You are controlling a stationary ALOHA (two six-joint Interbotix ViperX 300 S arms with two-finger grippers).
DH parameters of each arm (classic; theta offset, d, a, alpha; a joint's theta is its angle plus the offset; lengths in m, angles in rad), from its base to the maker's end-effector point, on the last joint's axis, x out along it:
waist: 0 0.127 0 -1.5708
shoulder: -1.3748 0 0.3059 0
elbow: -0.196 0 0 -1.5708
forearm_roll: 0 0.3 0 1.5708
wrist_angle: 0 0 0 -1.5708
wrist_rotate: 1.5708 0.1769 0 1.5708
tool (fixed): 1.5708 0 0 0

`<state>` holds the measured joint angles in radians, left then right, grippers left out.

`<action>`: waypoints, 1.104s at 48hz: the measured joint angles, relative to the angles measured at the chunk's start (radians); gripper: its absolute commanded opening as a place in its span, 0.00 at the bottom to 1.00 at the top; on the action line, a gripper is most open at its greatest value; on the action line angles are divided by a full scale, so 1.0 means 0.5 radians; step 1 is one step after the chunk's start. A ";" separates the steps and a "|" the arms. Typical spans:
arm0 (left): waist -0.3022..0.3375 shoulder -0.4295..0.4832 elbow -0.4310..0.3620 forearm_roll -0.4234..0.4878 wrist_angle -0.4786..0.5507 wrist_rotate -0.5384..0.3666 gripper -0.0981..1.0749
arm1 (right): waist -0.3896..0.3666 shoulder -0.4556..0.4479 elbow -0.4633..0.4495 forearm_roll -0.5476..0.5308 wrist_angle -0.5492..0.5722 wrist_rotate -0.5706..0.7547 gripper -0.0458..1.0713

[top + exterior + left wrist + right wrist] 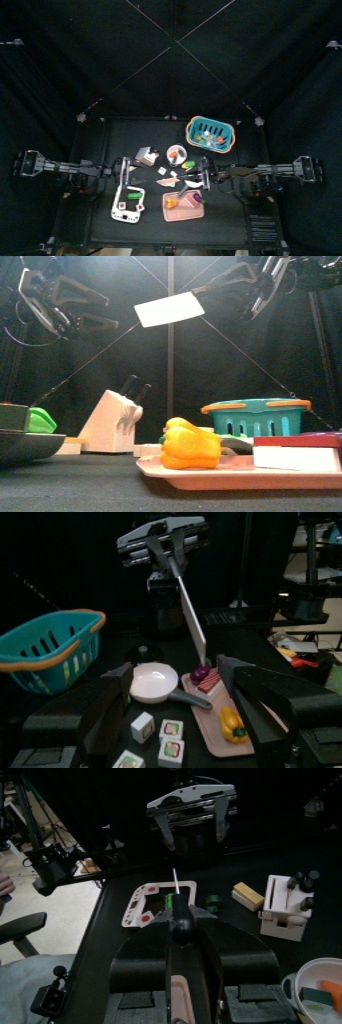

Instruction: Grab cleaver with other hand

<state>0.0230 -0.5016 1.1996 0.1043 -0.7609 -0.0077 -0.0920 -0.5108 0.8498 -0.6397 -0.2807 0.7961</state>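
The cleaver [170, 309] hangs in the air above the surface [80, 488], its pale blade tilted between the two arms. The right gripper [178, 926] is clamped on it — the black handle is between its closed jaws, the blade edge-on beyond the fingertips. The left gripper [187, 717] faces it with jaws spread wide, holding nothing, close to the cleaver but not touching. Below stand a knife block [110, 421], a teal basket [257, 416] and a pink tray [241, 476] carrying a yellow pepper [190, 444].
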 measured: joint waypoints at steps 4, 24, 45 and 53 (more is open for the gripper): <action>-0.071 0.071 -0.025 -0.095 -0.052 0.074 0.93 | 0.000 0.003 -0.012 0.000 -0.006 0.003 0.32; -0.187 0.353 -0.215 -0.199 -0.141 0.092 0.93 | -0.006 0.028 -0.031 0.003 -0.031 0.000 0.32; -0.199 0.657 -0.353 -0.337 -0.298 0.092 0.77 | -0.009 0.040 -0.031 0.003 -0.031 0.000 0.32; -0.202 0.663 -0.353 -0.337 -0.304 0.092 0.63 | -0.012 0.040 -0.031 0.003 -0.031 0.000 0.32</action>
<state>-0.0782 -0.1703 1.0232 -0.0644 -0.9127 0.0383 -0.0982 -0.4909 0.8345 -0.6381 -0.2961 0.7961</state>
